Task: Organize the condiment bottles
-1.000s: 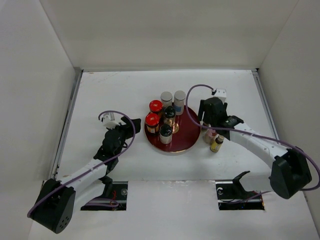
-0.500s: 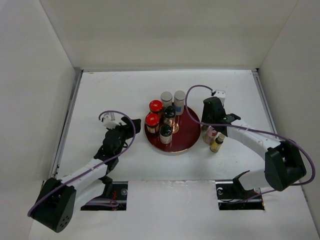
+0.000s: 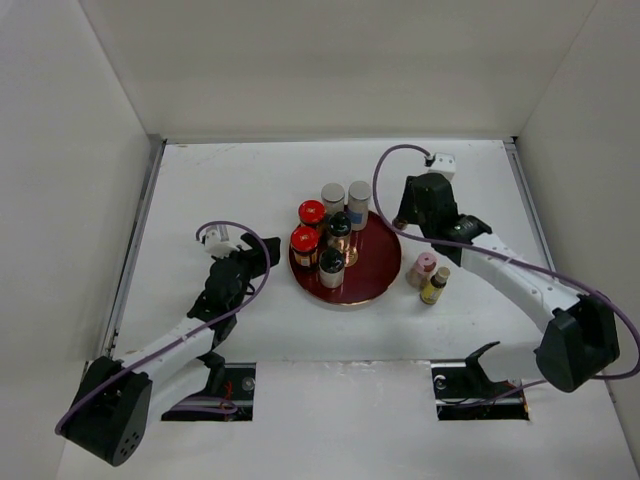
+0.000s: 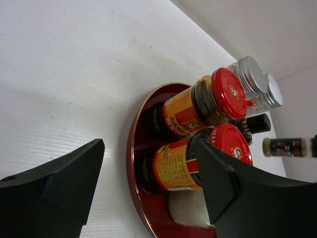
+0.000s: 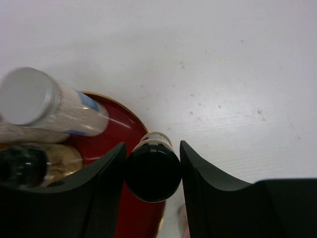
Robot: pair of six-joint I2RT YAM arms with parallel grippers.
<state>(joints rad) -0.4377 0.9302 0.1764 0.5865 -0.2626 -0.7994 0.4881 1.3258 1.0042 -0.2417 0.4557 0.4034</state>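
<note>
Top external view, taking the tray (image 3: 378, 262) as the dial with 12 o'clock away from the arm bases. Nearest, at 9 o'clock just off the rim, the left gripper (image 3: 262, 250) hangs with its jaws spread and nothing between them, facing the nearer red-capped jar (image 3: 304, 240). At 4 o'clock the yellow-bodied bottle (image 3: 435, 288) and at 3 o'clock the pink-capped bottle (image 3: 424, 267) stand upright on the table (image 3: 250, 180), just beside each other and near the rim. Farther out, at 2 o'clock, the right gripper (image 3: 410, 218) hangs over the tray's edge. The right wrist view shows its fingers pressed against both sides of a black-capped bottle (image 5: 152, 173), cap toward the camera, so its long axis probably leans well off vertical. The set-down turns on this: bare red floor lies toward 8 o'clock from that bottle, a silver-capped jar (image 5: 54, 111) stands close at its 10 o'clock, and the right arm is plainly the nearer one. A second ago the right gripper was nearer the bases, at 3 to 4 o'clock, spread wider among three bottles on the table. Now two stand there and it has moved out to the rim. The left arm has not shifted.
</note>
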